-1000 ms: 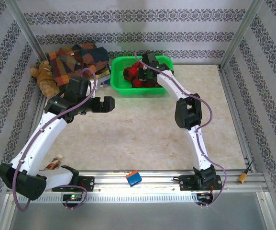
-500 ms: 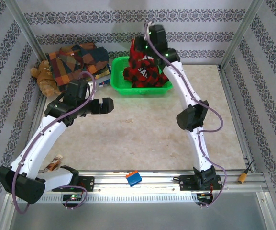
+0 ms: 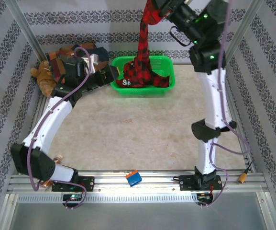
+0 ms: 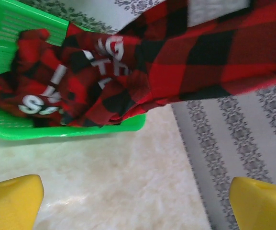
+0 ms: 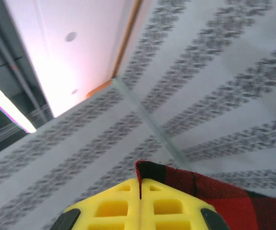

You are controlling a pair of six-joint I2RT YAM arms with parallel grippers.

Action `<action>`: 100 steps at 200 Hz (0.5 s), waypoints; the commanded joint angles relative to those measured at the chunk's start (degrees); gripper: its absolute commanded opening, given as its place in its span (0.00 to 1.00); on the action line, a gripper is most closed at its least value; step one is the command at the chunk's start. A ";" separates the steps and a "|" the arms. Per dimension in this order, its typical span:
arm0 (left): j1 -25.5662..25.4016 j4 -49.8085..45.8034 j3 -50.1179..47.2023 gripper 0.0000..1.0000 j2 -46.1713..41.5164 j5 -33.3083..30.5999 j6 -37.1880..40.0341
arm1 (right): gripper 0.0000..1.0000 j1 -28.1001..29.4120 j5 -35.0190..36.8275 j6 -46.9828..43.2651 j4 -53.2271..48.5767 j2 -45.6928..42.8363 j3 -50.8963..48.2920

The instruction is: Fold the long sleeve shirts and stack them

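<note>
At the far-left corner lie the folded plaid shirts; just right of them the left hand hovers by the green basket, spread wide apart, empty. Over the basket the red-and-black shirt hangs from the right hand — clamped on its edge, high up — its lettered lower part bunched inside. Likely step: drawing it out; next, it must clear the rim and be laid flat on the desk.

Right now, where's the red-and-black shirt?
Top view, far centre: the red-and-black shirt hangs from the shut right gripper, which is raised above the table. Its lower end lies bunched in the green basket.
</note>
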 commanded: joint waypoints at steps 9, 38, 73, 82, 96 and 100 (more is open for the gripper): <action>-2.53 19.14 -2.85 1.00 5.19 7.39 -11.06 | 0.00 1.09 -5.20 -1.85 1.65 -12.11 -10.60; -6.72 25.07 -2.75 1.00 7.66 11.27 -9.00 | 0.00 0.94 -4.41 -2.51 2.63 -19.34 -21.16; -12.57 15.92 1.81 1.00 10.35 12.19 0.52 | 0.00 0.68 -3.77 -2.95 1.86 -21.26 -24.29; -13.97 9.37 4.00 1.00 11.12 9.30 5.01 | 0.00 0.68 -3.61 -2.97 1.60 -21.17 -24.24; -15.23 3.11 5.86 1.00 12.20 5.16 9.39 | 0.00 0.60 -3.45 -2.69 1.46 -21.03 -24.20; -15.37 1.02 6.52 1.00 12.57 3.06 10.45 | 0.00 0.51 -3.47 -2.39 1.50 -20.99 -24.20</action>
